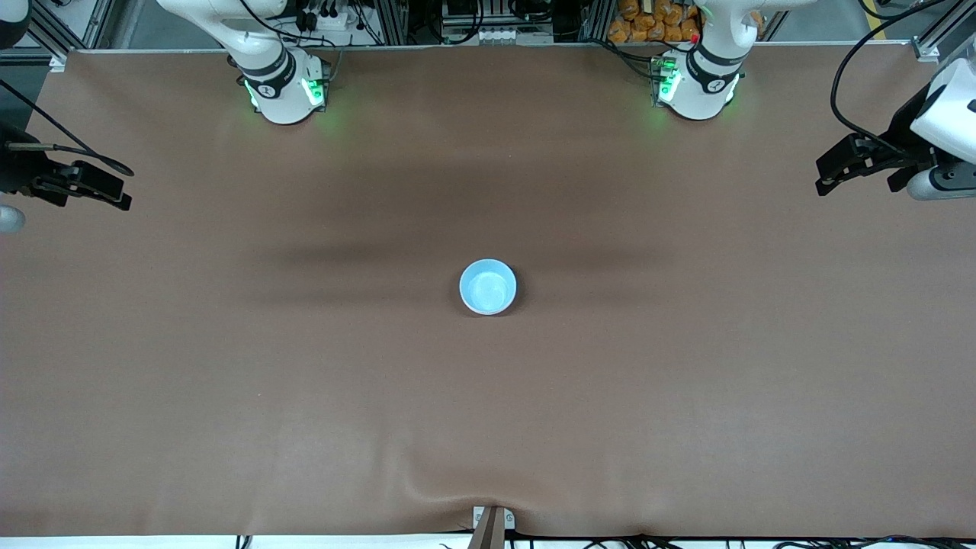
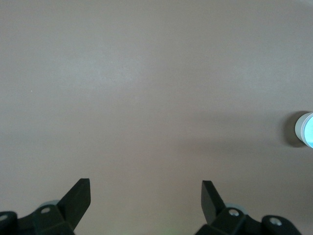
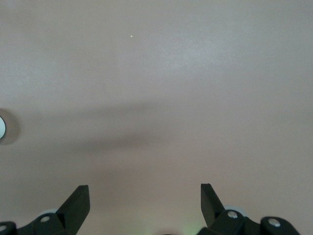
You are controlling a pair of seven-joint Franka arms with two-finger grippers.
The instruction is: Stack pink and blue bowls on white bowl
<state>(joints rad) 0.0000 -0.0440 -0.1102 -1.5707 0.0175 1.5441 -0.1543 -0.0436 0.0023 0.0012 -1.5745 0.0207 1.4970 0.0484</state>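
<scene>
A light blue bowl (image 1: 488, 287) stands upright in the middle of the table. It also shows at the edge of the left wrist view (image 2: 305, 129), where its outer wall looks whitish, and as a sliver in the right wrist view (image 3: 2, 127). I cannot tell whether other bowls sit under it. No pink bowl and no separate white bowl show. My left gripper (image 1: 823, 177) (image 2: 146, 188) is open and empty over the table's left-arm end. My right gripper (image 1: 126, 188) (image 3: 145, 193) is open and empty over the right-arm end. Both are well apart from the bowl.
The brown table cover (image 1: 305, 396) has a wrinkle at its near edge by a small clamp (image 1: 492, 522). The arm bases (image 1: 286, 91) (image 1: 698, 88) stand along the edge farthest from the camera.
</scene>
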